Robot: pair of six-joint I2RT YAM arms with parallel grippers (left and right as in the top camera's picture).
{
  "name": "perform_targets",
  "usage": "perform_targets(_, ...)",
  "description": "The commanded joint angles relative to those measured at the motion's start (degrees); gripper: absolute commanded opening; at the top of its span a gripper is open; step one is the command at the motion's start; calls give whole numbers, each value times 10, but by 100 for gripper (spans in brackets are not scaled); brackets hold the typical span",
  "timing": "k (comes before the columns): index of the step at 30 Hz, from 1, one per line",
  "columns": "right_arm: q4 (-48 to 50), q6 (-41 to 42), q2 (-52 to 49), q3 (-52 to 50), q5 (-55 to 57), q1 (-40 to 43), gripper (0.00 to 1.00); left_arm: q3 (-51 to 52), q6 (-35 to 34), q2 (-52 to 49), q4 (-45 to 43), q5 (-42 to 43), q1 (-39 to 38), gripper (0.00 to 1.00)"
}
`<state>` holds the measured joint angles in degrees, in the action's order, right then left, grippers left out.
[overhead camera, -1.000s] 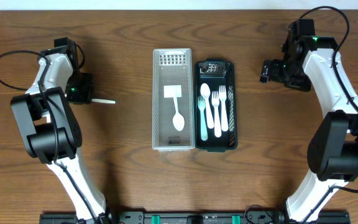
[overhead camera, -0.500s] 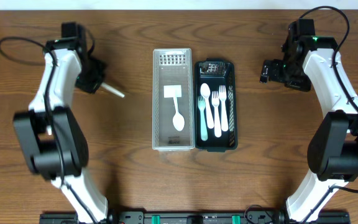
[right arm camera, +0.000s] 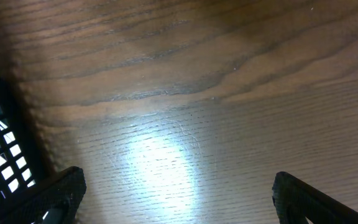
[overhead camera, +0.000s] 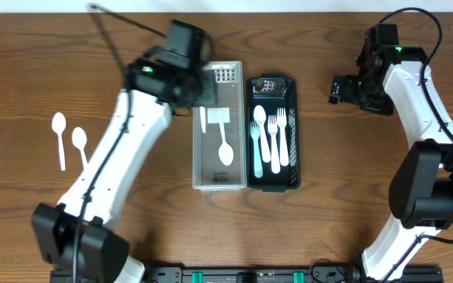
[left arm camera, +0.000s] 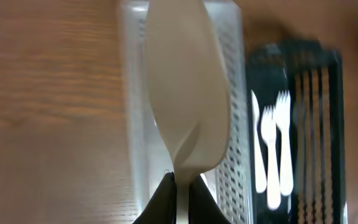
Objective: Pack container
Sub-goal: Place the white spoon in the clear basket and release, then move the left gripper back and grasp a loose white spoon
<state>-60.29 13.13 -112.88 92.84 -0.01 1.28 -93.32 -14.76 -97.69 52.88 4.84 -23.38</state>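
Observation:
My left gripper (overhead camera: 197, 93) is shut on a white plastic spoon (left arm camera: 185, 93) and holds it over the left side of the clear container (overhead camera: 197, 161). The spoon's end shows below the gripper in the overhead view (overhead camera: 203, 119). The clear container holds one white spoon (overhead camera: 226, 149) and a white card (overhead camera: 218, 115). The black tray (overhead camera: 296, 145) beside it holds white forks (overhead camera: 277, 141) and a pale green utensil (overhead camera: 256, 141). My right gripper (overhead camera: 335, 89) is open and empty over bare wood, to the right of the black tray, as the right wrist view shows (right arm camera: 179, 199).
Two white spoons (overhead camera: 59, 130) (overhead camera: 79, 141) lie on the wooden table at the far left. In the left wrist view the clear container (left arm camera: 229, 130) and black tray (left arm camera: 328, 124) with forks (left arm camera: 275, 155) lie beyond the held spoon.
My left arm has swung right from the table's left side to the clear container, carrying the spoon. Two spoons at the left are now uncovered. The right arm has not moved.

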Motion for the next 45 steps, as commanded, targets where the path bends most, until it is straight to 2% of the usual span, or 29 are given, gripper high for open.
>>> perform_targets(1, 1, -12, -4, -3, 7, 2, 99, -2, 66, -32, 4, -19, -27, 6)
perform_targets(10, -10, -15, -4, -3, 13, 2, 99, -2, 55, -136, 14, -18, -36, 8)
perform_targets(12, -11, -17, -4, -3, 13, 2, 99, -2, 56, -139, 17, -19, -36, 24)
perform_targets(13, -12, -17, -4, -3, 14, 2, 99, -3, 56, -136, 19, -19, -36, 38)
perform_targets(18, -14, -21, -4, -3, 20, 2, 99, -4, 62, -73, 37, -36, -26, 79)
perform_targets(23, -14, -21, -4, -3, 28, 2, 99, -3, 55, 23, 90, -127, 10, 99)
perform_targets(28, -15, -21, -4, -3, 28, 2, 99, -2, 28, 83, 148, -152, 114, 98)
perform_targets(33, -15, -21, -4, -3, 28, 2, 99, 34, 7, 83, 141, -139, 246, 98)
perform_targets(39, -19, -21, -4, -3, 28, 2, 99, 152, 9, 77, 41, -107, 357, 98)
perform_targets(45, -21, -21, -4, -3, 28, 2, 99, 263, 23, 76, -71, -78, 400, 98)
